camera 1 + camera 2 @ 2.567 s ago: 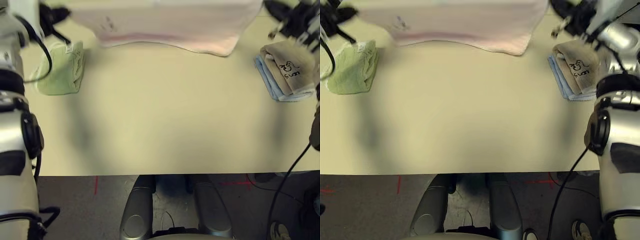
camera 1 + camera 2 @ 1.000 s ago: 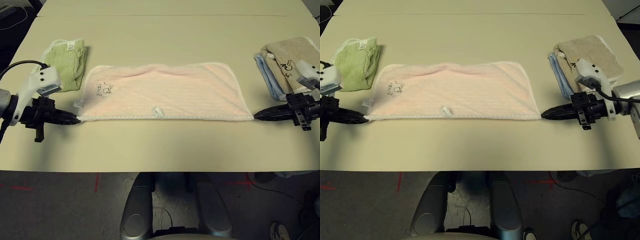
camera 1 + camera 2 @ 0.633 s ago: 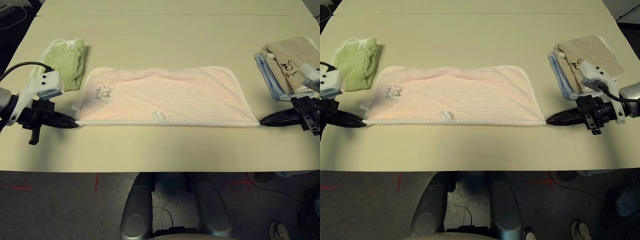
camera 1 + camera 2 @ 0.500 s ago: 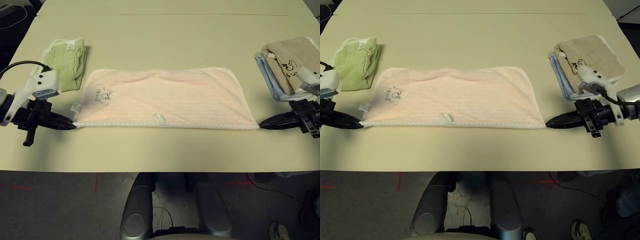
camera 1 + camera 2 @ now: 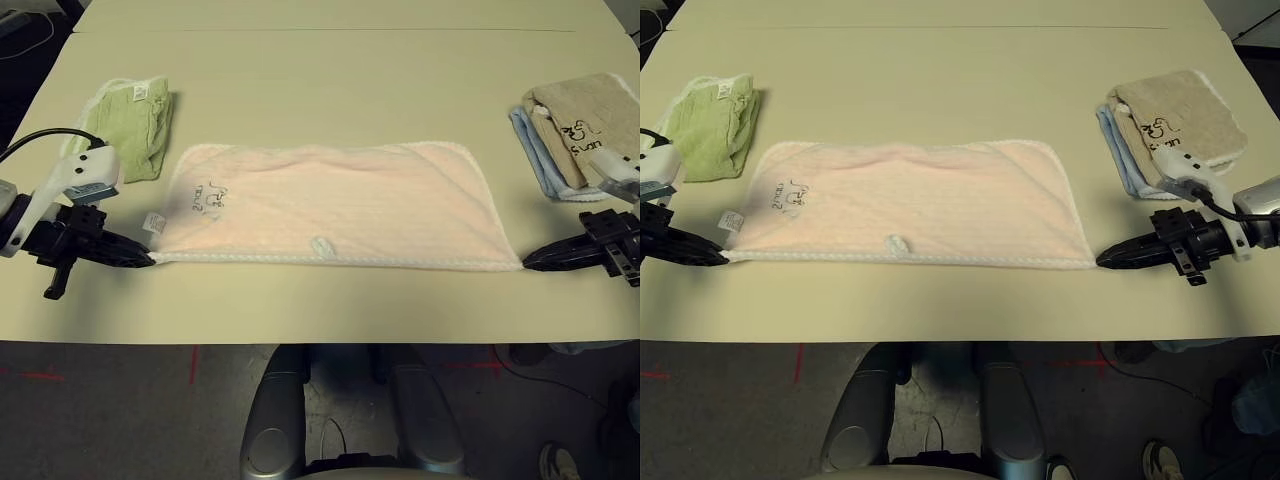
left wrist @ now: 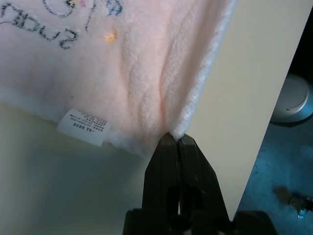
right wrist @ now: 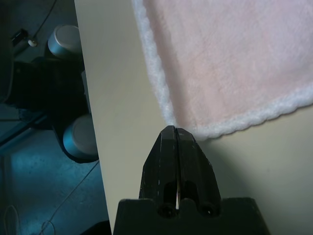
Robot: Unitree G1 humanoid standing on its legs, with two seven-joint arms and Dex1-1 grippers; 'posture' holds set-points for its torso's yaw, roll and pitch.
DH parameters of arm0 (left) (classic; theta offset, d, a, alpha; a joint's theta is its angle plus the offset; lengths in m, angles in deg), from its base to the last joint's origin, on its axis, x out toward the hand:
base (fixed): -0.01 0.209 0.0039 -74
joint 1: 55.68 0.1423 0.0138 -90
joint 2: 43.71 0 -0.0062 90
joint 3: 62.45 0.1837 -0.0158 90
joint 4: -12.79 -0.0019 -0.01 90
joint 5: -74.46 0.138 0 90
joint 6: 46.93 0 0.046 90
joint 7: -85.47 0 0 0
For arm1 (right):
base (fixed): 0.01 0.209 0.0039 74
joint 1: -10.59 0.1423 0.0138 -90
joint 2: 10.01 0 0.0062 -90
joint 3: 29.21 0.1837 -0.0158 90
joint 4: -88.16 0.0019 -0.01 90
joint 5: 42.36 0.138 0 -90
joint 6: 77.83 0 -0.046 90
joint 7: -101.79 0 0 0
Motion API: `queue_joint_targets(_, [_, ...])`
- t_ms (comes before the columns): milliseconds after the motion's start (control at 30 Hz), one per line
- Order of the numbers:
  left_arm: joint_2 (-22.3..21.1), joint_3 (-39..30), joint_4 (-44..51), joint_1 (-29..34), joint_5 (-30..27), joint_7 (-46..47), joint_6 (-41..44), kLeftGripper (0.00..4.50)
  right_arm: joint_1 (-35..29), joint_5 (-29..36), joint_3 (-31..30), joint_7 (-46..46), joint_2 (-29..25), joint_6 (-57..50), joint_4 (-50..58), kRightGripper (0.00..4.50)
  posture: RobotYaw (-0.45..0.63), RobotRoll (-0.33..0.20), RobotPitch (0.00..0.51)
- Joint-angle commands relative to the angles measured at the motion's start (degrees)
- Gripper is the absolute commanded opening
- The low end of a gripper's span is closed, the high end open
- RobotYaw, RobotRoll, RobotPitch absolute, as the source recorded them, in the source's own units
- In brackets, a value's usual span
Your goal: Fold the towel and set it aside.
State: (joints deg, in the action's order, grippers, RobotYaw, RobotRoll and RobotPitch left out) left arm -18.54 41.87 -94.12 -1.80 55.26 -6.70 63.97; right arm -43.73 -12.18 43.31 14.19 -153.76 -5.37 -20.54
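One pale pink towel [image 5: 335,205] spread flat on the counter [image 5: 330,90], roughly centred, long edge running left to right along the near side. White corded edging all round; small loop [image 5: 322,245] at the middle of the near edge, dark embroidered mark [image 5: 212,197] near the left end, white care label [image 5: 153,222] poking out at the near-left corner. Left gripper [image 5: 148,261] low on the counter at the near-left corner, fingers pressed together, tips right at the corner of the edging in the left wrist view; the corner fabric is pinched between them. Right gripper [image 5: 528,265] mirrored at the near-right corner, fingers [image 7: 177,147] closed tight, tips at the corner cord in the right wrist view; corner likewise pinched. Both pointing inward toward the towel ends. Light green towel [image 5: 130,128] bunched just beyond the left end, apart from the pink one. Beige towel [image 5: 582,125] with dark mark folded on top of a light blue cloth [image 5: 535,155] off the right end, near the counter's right edge.
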Motion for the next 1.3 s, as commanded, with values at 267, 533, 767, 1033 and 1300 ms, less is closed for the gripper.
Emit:
queue_joint_targets(267, [4.74,3.13,-10.08,-11.19,7.49,-0.33,-2.75,0.04,9.06,-8.29,-0.83,0.09,5.91,-0.09,-9.02,0.00,0.05,0.000,0.301])
queue_joint_targets(533, [6.44,5.48,-16.41,-17.05,8.76,-0.33,-5.61,0.04,12.85,-11.74,0.89,0.09,8.68,0.79,-12.52,0.00,0.05,0.000,0.297])
queue_joint_targets(767, [11.12,3.84,-29.28,-25.97,14.09,0.07,-10.92,0.04,17.46,-15.23,4.63,-0.92,12.07,3.41,-20.61,0.00,0.05,0.000,0.293])
queue_joint_targets(1033, [15.52,0.12,-36.77,-31.16,18.12,3.50,-13.09,0.04,20.74,-15.88,11.40,-8.52,17.84,6.27,-27.76,0.00,0.05,0.000,0.293])
queue_joint_targets(1300, [18.95,-2.67,-35.60,-33.79,20.37,10.23,-12.84,0.04,23.61,-19.15,13.85,-14.28,19.75,12.29,-33.81,0.00,0.05,0.000,0.293])
